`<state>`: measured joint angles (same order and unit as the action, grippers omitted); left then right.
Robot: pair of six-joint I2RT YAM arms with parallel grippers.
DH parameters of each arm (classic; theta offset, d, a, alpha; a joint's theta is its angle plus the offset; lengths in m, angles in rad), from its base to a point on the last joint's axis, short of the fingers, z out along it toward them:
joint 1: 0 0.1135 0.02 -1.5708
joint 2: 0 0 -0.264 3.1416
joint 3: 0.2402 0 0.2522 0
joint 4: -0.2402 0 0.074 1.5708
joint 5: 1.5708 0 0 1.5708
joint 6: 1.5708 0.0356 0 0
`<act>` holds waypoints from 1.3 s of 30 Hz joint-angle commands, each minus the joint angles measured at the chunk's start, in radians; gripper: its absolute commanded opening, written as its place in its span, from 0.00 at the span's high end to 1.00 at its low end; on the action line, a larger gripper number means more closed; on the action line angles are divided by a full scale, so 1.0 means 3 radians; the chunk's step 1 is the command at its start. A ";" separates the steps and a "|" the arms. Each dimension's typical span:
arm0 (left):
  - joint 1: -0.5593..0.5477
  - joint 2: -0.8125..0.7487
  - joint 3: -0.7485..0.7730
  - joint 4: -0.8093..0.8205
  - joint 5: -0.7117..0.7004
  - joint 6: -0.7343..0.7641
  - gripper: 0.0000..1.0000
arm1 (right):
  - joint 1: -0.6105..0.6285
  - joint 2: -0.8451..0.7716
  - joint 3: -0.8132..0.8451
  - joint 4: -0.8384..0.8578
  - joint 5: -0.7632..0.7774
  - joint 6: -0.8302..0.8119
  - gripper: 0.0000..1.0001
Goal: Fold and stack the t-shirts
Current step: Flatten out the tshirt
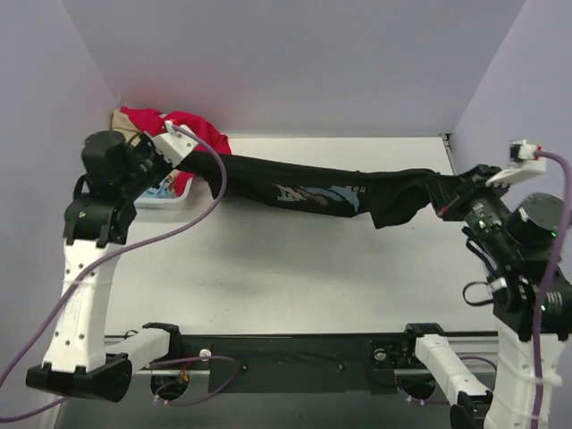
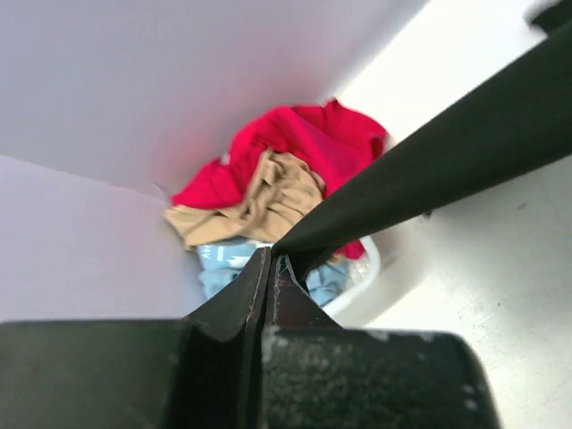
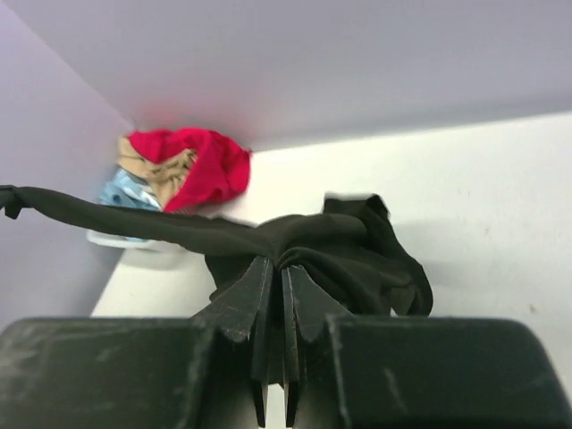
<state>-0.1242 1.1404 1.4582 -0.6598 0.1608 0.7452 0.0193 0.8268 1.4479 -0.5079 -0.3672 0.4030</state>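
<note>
I have the black shirt [image 1: 268, 174] strung between both hands, lifted off the surface [image 1: 304, 268] as a taut band across its far half. My left hand [image 2: 271, 261] is pinched tight on one end, with the cloth running out from between the fingertips. My right hand [image 3: 279, 268] is clamped on the other end near the right wall. There the cloth bunches, and a loose fold hangs down toward the surface; I cannot tell whether it touches. The blue-and-white print [image 1: 317, 194] faces the top camera around mid-span.

The basket [image 2: 374, 261] sits in the far left corner against the walls, just beyond my left hand. The red shirt [image 1: 192, 125] is heaped on top of it, the tan shirt [image 2: 268, 192] is crumpled under the red, and the blue shirt [image 2: 219, 259] is lowest. The black shirt's left end crosses right in front of that pile and hides part of the basket rim from the left wrist. From above, the purple cable [image 1: 221, 183] off my left wrist loops down across the shirt's left end. The near half of the surface is bare.
</note>
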 commanded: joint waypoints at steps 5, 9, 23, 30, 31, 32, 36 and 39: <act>0.0020 -0.0401 0.1111 -0.0960 -0.0152 -0.0055 1.00 | -0.0013 -0.0204 0.0941 -0.0832 -0.0131 0.0017 1.00; 0.0015 -0.0360 0.1377 -0.0971 -0.0244 -0.0045 1.00 | -0.0013 -0.0189 0.1161 -0.0909 -0.0218 -0.0009 1.00; -0.0081 0.0778 0.1453 0.0403 -0.0311 -0.0264 1.00 | -0.0018 0.1608 0.1762 -0.0230 -0.0095 -0.0387 1.00; -0.0215 0.1592 0.2379 0.0712 -0.0756 -0.0408 1.00 | -0.0018 0.2474 0.3047 -0.0102 0.0032 -0.0203 1.00; -0.0210 0.1725 0.2673 0.0651 -0.0761 -0.0403 1.00 | -0.0023 0.2546 0.3210 -0.0092 0.0093 -0.0208 1.00; -0.0215 0.1858 0.2803 0.0544 -0.0761 -0.0393 1.00 | -0.0028 0.2551 0.3257 -0.0081 0.0119 -0.0208 1.00; -0.0210 0.2028 0.3259 0.0338 -0.0730 -0.0306 1.00 | -0.0039 0.2419 0.3136 -0.0040 0.0155 -0.0249 1.00; -0.0225 0.1956 0.3015 0.0318 -0.0700 -0.0234 1.00 | -0.0039 0.2098 0.2631 -0.0015 0.0104 -0.0356 1.00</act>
<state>-0.1905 1.7630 2.3676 -0.5972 -0.0338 0.6598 0.0181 1.5955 2.3428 -0.5934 -0.3412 0.3290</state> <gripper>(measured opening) 0.022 0.009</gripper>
